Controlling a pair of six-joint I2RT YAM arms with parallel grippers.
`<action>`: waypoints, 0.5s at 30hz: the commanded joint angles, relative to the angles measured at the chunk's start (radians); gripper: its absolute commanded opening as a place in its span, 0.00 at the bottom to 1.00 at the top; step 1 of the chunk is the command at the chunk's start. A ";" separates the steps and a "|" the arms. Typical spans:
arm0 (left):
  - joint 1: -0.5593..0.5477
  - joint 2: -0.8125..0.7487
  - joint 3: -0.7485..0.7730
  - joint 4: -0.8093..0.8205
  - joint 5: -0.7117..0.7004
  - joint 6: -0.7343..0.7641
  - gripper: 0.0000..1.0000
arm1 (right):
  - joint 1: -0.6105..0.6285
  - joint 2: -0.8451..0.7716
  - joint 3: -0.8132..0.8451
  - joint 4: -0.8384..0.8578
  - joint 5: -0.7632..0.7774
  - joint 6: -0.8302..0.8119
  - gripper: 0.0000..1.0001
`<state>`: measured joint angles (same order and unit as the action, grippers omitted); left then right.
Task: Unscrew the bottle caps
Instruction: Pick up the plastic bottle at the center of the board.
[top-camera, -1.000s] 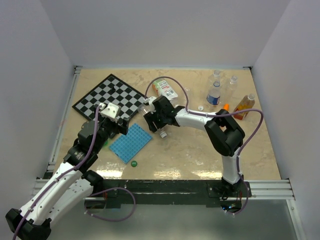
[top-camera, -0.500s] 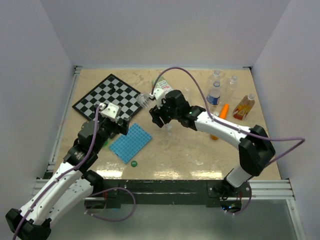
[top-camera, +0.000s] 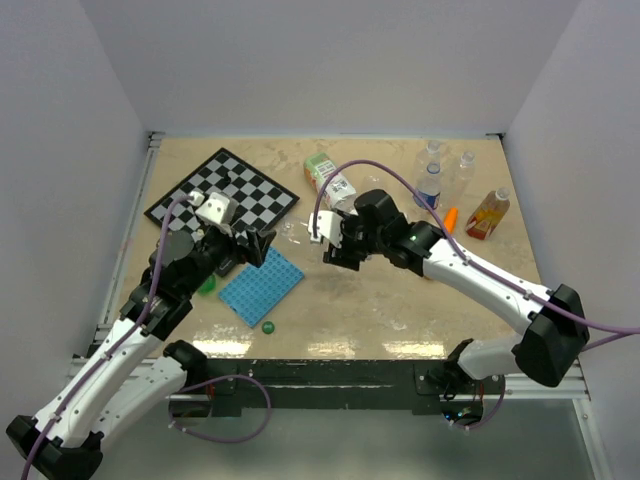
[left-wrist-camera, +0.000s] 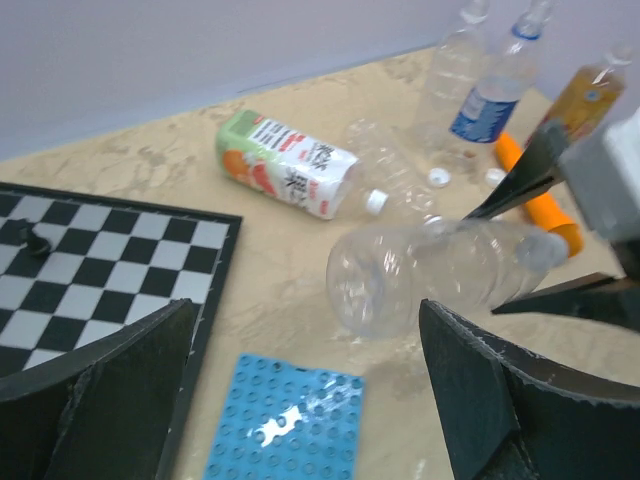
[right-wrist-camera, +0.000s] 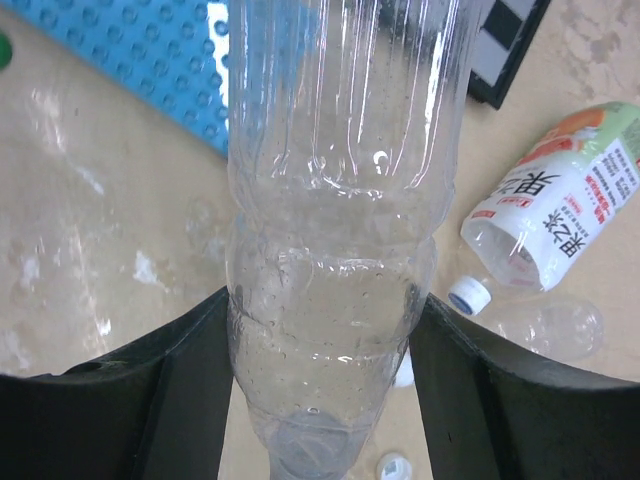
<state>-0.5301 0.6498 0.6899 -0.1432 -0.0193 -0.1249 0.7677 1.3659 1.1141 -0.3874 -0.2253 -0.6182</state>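
- The right hand (top-camera: 335, 248) is clamped on a clear bottle (left-wrist-camera: 440, 270), fingers pressed to both sides near its narrow end; it holds the bottle sideways above the counter (top-camera: 400, 310)
- The left hand (left-wrist-camera: 305, 310) stands wide open and empty, facing that bottle's base
- I cannot tell whether the held bottle carries a cap
- Loose white caps (left-wrist-camera: 438, 178) lie on the counter near a toppled labelled bottle (left-wrist-camera: 285, 165); a green cap (top-camera: 268, 326) sits just beside the blue studded plate (top-camera: 260, 285)

A blue studded plate (top-camera: 261, 285) lies just beside the chessboard (top-camera: 235, 185).
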 joint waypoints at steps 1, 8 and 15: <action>0.005 0.059 0.120 -0.041 0.188 -0.143 0.98 | 0.001 -0.053 -0.042 -0.165 -0.042 -0.250 0.00; 0.005 0.249 0.226 -0.121 0.546 -0.200 0.99 | 0.002 -0.149 -0.076 -0.284 -0.052 -0.512 0.01; 0.002 0.494 0.223 -0.052 0.906 -0.229 1.00 | 0.016 -0.208 -0.059 -0.294 -0.069 -0.653 0.02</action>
<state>-0.5304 1.0828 0.8967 -0.2192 0.6464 -0.3233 0.7692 1.1839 1.0306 -0.6704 -0.2577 -1.1549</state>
